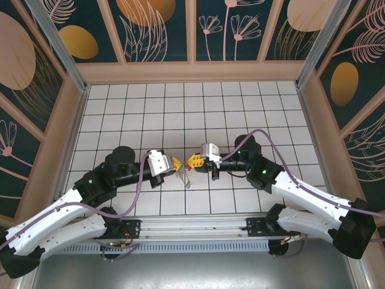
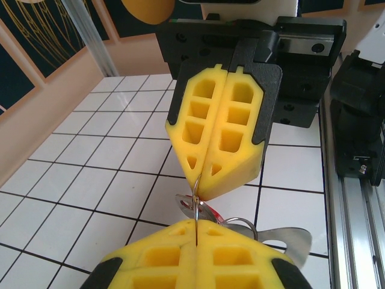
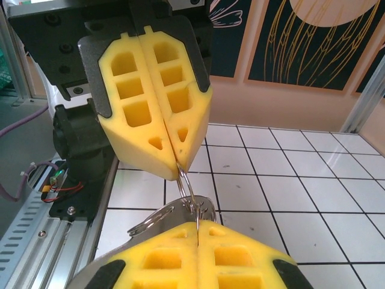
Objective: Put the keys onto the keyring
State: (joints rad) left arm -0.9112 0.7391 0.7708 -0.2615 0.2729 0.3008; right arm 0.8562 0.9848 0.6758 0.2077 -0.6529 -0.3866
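My two grippers meet tip to tip above the middle tiles, the left gripper [image 1: 176,161] facing the right gripper [image 1: 192,161]. Both are shut on the keyring [image 2: 196,198], a thin silvery wire ring stretched between them. In the left wrist view the wire runs into the closed seam of my left gripper [image 2: 195,224] and up into the right gripper's yellow pads [image 2: 210,174]. The right gripper [image 3: 197,224] pinches the keyring [image 3: 187,186] the same way. Keys [image 2: 218,215] with a red head and silver metal hang under the ring, and the keys [image 1: 184,176] dangle above the tiles.
White tiled floor [image 1: 192,108] stretches behind the grippers, boxed in by patterned walls [image 1: 192,30]. An aluminium rail [image 1: 198,229] with the arm bases runs along the near edge. Purple cables [image 1: 283,156] trail from both arms.
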